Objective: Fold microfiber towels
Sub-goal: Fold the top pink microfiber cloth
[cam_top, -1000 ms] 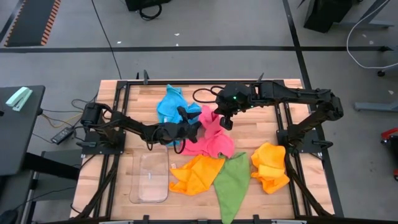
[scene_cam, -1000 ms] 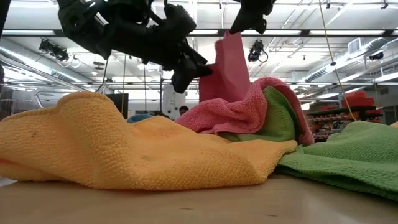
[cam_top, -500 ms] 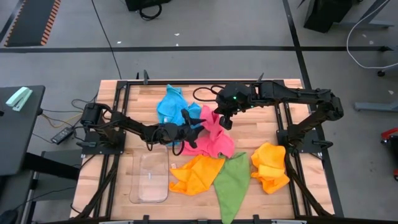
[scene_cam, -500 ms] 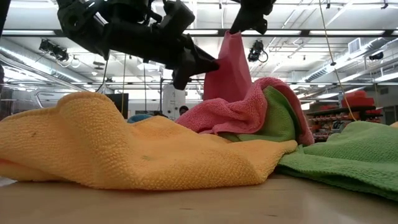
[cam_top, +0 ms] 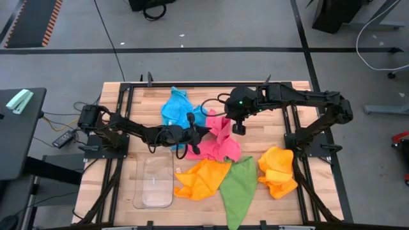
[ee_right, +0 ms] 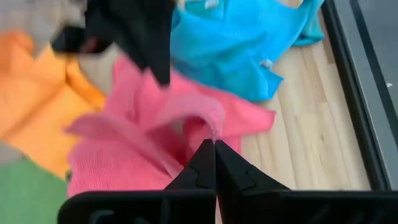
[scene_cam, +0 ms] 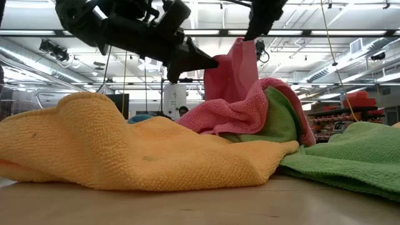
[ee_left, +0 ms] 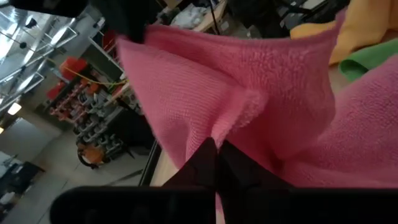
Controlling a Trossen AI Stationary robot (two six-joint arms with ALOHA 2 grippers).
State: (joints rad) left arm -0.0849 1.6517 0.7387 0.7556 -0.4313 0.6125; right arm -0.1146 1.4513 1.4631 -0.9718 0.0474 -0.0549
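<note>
Across the wooden table [cam_top: 268, 137] in the middle of the high view lie the microfiber towels: a blue towel [cam_top: 174, 108] toward the upper centre, an orange towel [cam_top: 200, 179] and a green towel [cam_top: 239, 187] at the lower centre, a second orange towel [cam_top: 277, 170] at the lower right, and the pink towel [cam_top: 220, 140] at the very centre, its upper part lifted off the heap between the two arms. A clear plastic tray [cam_top: 154, 183] sits at the lower left, apart from the work. The change is on the left: the left gripper [cam_top: 195, 135], whose fingers stood apart half a second ago just beside the raised pink fabric, has moved in and now has them pressed together on a fold of it, as the left wrist view shows with cloth pinched at the fingertips. The right gripper [cam_top: 239, 126], just upper right of centre, remains clamped on another part of the same pink towel, holding it up. With both arms gripping, the towel looks ready to be pulled out flat before any fold; no towel is folded yet.
</note>
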